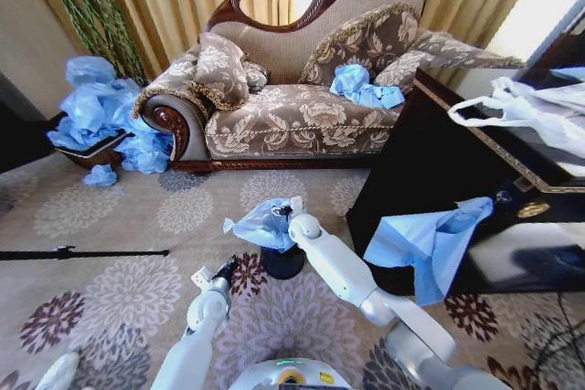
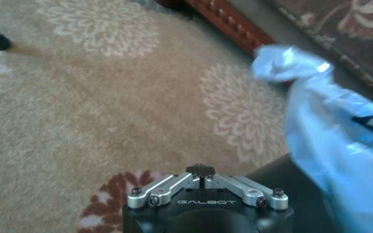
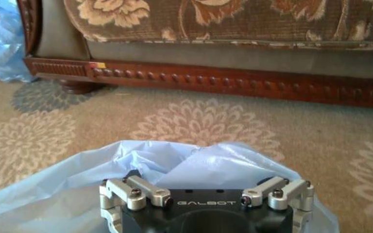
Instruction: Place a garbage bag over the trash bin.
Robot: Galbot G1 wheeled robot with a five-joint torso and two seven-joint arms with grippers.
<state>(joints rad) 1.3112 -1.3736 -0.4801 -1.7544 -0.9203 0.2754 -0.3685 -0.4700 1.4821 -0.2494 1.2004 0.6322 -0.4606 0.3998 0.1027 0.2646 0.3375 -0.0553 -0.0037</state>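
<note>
Right claw (image 1: 285,214) is wide open in the garbage bag (image 1: 259,224) just above the trash bin (image 1: 281,262) on the carpet, left claw (image 1: 222,271) pinched together empty beside it — best spread that mouth wide before lowering.

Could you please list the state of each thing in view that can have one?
garbage bag: crumpled, above the bin, not yet spread over it.
trash bin: upright on the carpet, its top hidden by the bag.
right gripper: at the bag, jaws buried in the plastic.
left gripper: beside the bin, jaws closed on nothing.
white plastic bag: lying slack on the dark cabinet.
</note>
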